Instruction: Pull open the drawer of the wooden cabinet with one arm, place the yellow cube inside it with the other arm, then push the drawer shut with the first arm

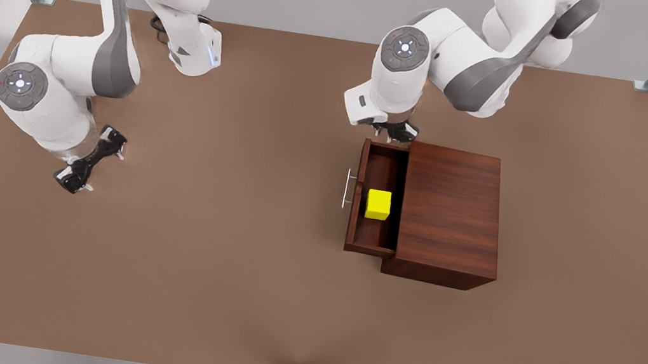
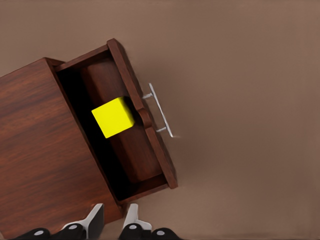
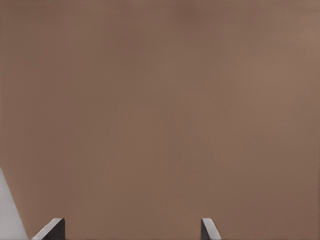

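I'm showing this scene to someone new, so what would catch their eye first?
The yellow cube stands out, sitting inside the pulled-out drawer of the wooden cabinet toward the front view's right. The left gripper hovers at the drawer's far corner, fingers narrowly apart. The right gripper waits open over bare table at the front view's left.

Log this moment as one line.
drawer open | yellow cube inside | left gripper by cabinet | right gripper open, waiting

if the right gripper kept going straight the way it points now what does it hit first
Most likely just the bare brown table. The right gripper is open and aimed at plain tabletop, well away from the wooden cabinet. How high it sits above the surface is unclear.
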